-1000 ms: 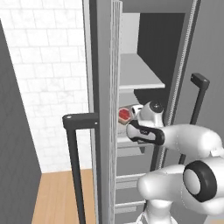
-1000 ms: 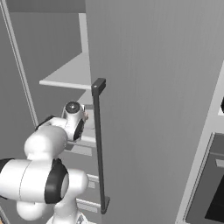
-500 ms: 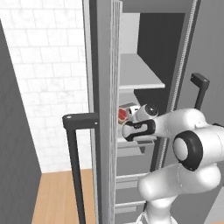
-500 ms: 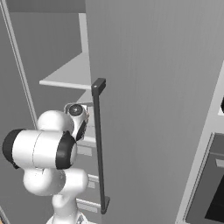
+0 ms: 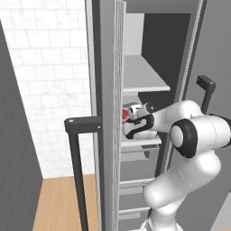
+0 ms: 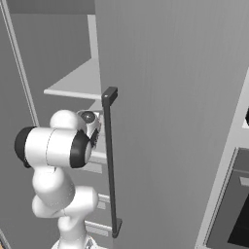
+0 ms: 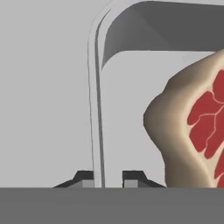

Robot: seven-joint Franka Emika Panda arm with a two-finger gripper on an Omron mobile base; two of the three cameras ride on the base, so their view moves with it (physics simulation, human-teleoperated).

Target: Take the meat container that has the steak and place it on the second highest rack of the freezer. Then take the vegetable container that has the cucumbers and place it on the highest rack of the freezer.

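Note:
In the hand view, the meat container's pale rim [image 7: 97,109] runs straight down between my two fingertips, and my gripper [image 7: 108,177] is shut on that wall. The steak [image 7: 197,127], red with a tan edge, lies inside it to the right. From the left base view, my gripper [image 5: 129,124] holds the meat container [image 5: 127,118] inside the freezer, just above a rack [image 5: 142,141], and the steak [image 5: 125,112] shows as a red patch. The hand [image 6: 90,124] sits close behind the door handle in the right base view. The vegetable container is out of view.
A higher rack [image 5: 144,83] spans the freezer above my hand. The open door's edge [image 5: 106,113] stands right beside the container on the left. A dark door handle [image 6: 111,160] runs down in front of my arm. Drawers [image 5: 135,180] lie below.
My hand has edged left and slightly up with the container, deeper into the freezer. The elbow has swung up and over. The grip has stayed shut.

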